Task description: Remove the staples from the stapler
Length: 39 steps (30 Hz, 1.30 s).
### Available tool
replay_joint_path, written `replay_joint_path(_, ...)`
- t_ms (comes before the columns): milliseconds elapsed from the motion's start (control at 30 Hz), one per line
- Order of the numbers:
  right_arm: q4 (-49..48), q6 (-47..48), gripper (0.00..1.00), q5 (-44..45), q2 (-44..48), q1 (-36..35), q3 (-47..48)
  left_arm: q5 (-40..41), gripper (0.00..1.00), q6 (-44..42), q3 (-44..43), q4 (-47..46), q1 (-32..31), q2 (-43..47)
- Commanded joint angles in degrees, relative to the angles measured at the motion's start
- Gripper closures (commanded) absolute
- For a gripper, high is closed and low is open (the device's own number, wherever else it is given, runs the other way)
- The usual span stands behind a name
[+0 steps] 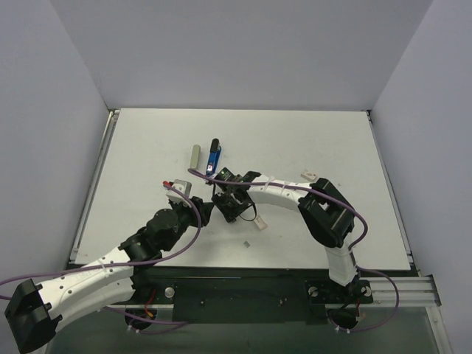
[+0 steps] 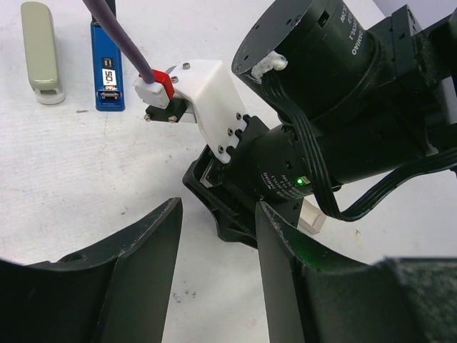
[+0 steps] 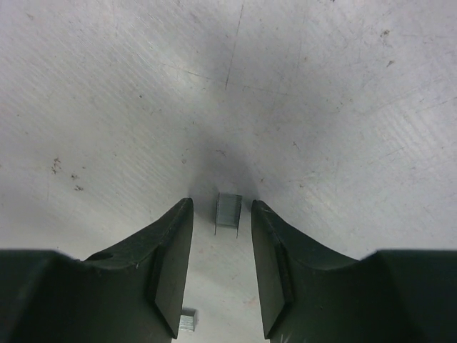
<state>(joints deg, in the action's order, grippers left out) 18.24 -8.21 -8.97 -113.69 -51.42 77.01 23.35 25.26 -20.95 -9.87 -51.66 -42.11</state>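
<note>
A short strip of staples (image 3: 228, 211) lies on the white table between the fingertips of my right gripper (image 3: 221, 205), which is open and points down just above it. A second staple bit (image 3: 187, 321) lies beside the left finger. One tiny bit (image 1: 247, 243) shows in the top view. The blue stapler (image 1: 214, 157) and a beige-grey part (image 1: 195, 155) lie side by side behind the arms; both show in the left wrist view (image 2: 107, 68), (image 2: 41, 50). My left gripper (image 2: 218, 207) is open and empty, close against the right wrist (image 2: 321, 107).
The right arm (image 1: 280, 190) reaches leftward across the table and its gripper (image 1: 232, 205) sits right next to the left gripper (image 1: 204, 212). A small white block (image 2: 312, 218) lies under the right wrist. Another white piece (image 1: 306, 174) lies beside the right arm.
</note>
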Motion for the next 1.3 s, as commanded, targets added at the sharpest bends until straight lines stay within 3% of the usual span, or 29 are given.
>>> replay_joint_path(0,1.5,-0.5,0.67,2.9,-0.8,-0.7,1.1,-0.7,0.44,0.4,-0.1,-3.1,0.1,-0.2)
replay_joint_path(200,1.8,-0.6,0.73,4.8,-0.6,-1.6,0.4,-0.8,0.44,0.3,-0.2,-3.1,0.1,-0.3)
replay_joint_path(300,2.1,-0.8,0.86,5.7,-0.7,-2.1,0.2,-1.1,0.44,0.5,-0.3,-3.1,0.1,-0.6)
replay_joint_path(467,2.1,-1.7,0.94,6.1,-0.2,-2.3,0.2,-1.4,0.44,0.4,-0.3,-3.2,0.1,-1.0)
replay_joint_path(767,3.7,-7.6,0.96,8.8,6.7,-1.6,-1.4,-1.2,0.44,0.5,-0.1,-3.1,0.1,0.0)
replay_joint_path(1033,4.3,-13.7,0.96,11.3,18.9,-1.0,-10.0,-1.1,0.44,0.5,-0.1,-3.1,0.1,0.2)
replay_joint_path(1267,4.6,-16.5,0.96,9.9,23.7,-1.1,-17.7,-1.2,0.44,0.7,0.1,-2.9,0.1,0.5)
